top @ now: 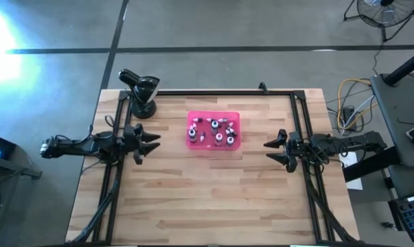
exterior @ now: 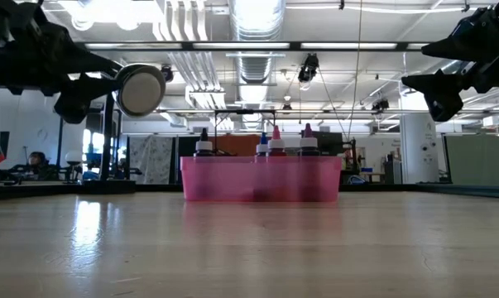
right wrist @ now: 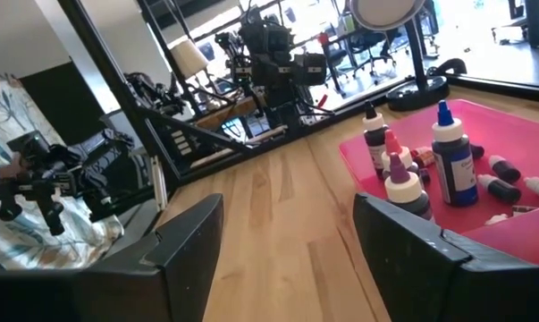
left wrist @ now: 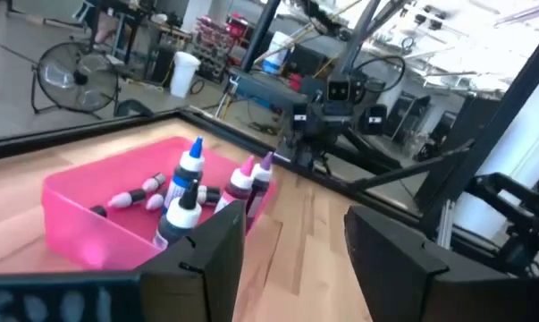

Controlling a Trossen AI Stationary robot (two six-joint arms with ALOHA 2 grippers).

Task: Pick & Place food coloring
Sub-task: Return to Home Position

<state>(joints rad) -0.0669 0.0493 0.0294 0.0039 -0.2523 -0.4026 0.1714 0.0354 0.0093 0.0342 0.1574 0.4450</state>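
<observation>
the left gripper (top: 152, 142) is held raised over the left side of the wooden table (top: 207, 199). its jaws are spread apart and nothing is gripped between them. in the left wrist view its two dark fingers (left wrist: 206, 259) are seen parted, with only bare wood showing in the gap.

the right gripper (top: 272, 151) is held raised over the right side of the table, facing the left one. its jaws are likewise spread wide and empty, and in the right wrist view only table is seen between its fingers (right wrist: 193, 250).

the pink tray (top: 190, 140) is set on the table between the two pairs of jaws, ahead of each and well apart from both. it lies a little off the line that joins them, toward the far edge.

the food coloring bottles (top: 215, 132) are all found inside the pink tray; none is seen on the table under or beside either pair of jaws. several are stood upright:
- a blue bottle (left wrist: 190, 165)
- a dark bottle (left wrist: 181, 210) with a white cap, on the side of the tray nearest the left jaws
- a pink bottle (left wrist: 242, 179)
- a purple-capped bottle (left wrist: 262, 174) just beside the pink one

other small bottles (right wrist: 501, 170) are laid on their sides on the tray floor. in the low view, four caps are seen above the tray wall.

a round-headed stand (top: 142, 92) is placed at the far left corner of the table, beyond the left jaws.
</observation>
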